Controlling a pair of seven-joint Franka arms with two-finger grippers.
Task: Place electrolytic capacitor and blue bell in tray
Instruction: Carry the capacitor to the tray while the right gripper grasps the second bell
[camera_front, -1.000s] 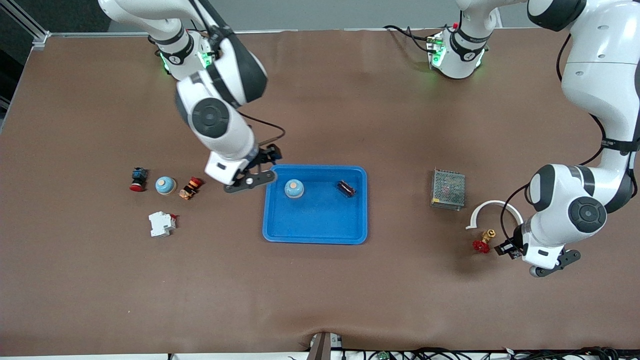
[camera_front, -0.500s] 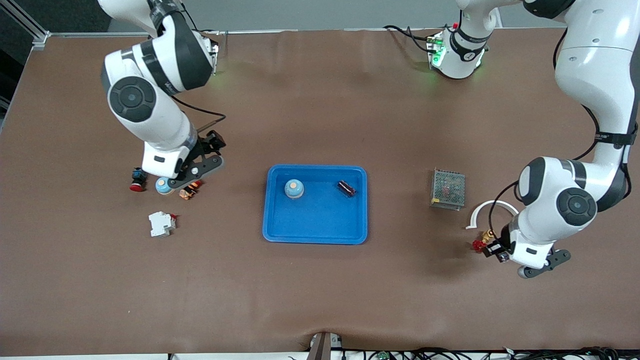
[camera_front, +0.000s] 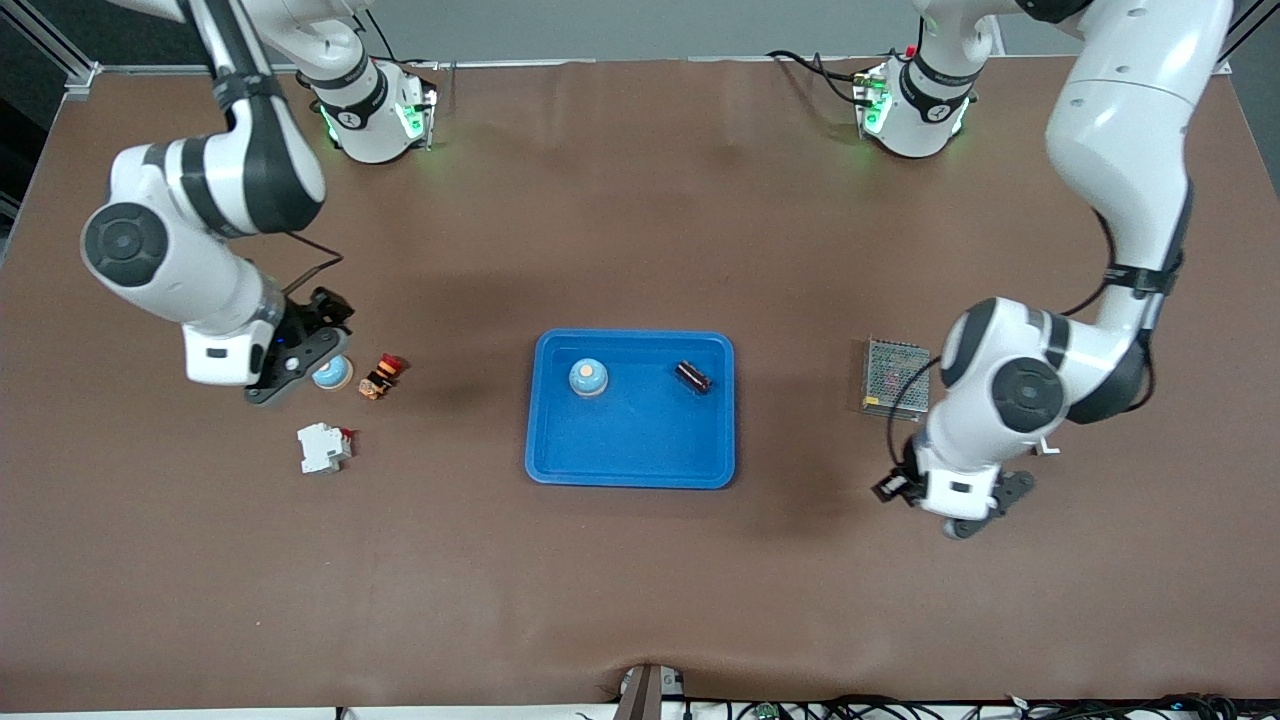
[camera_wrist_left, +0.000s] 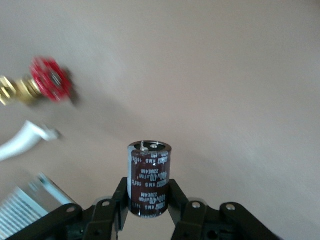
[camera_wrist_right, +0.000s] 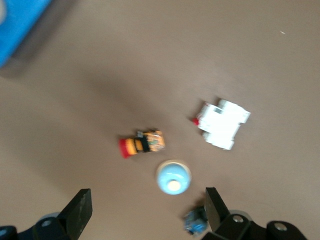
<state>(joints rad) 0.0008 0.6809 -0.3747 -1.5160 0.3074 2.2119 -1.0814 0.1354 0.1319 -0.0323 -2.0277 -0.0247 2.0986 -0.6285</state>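
Observation:
The bright-blue tray (camera_front: 630, 460) lies mid-table and holds a blue bell (camera_front: 588, 377) and a dark electrolytic capacitor (camera_front: 692, 377). My left gripper (camera_wrist_left: 149, 187) is shut on another dark brown electrolytic capacitor (camera_wrist_left: 149, 172), upright between the fingers; in the front view the hand (camera_front: 960, 492) hangs over bare table toward the left arm's end, nearer the camera than the mesh box. My right gripper (camera_wrist_right: 146, 207) is open and empty over a second blue bell (camera_wrist_right: 173, 176) (camera_front: 333, 374), which lies outside the tray toward the right arm's end.
An orange-and-red switch (camera_front: 381, 375) and a white breaker (camera_front: 324, 446) lie beside the outside bell. A small blue part (camera_wrist_right: 196, 222) lies by one right finger. A grey mesh box (camera_front: 895, 375) stands by the left arm. A red valve (camera_wrist_left: 50, 85) lies close.
My right arm swung from the tray's edge toward its own end of the table, over the outside bell. My left arm moved toward the tray, away from the valve and white ring.

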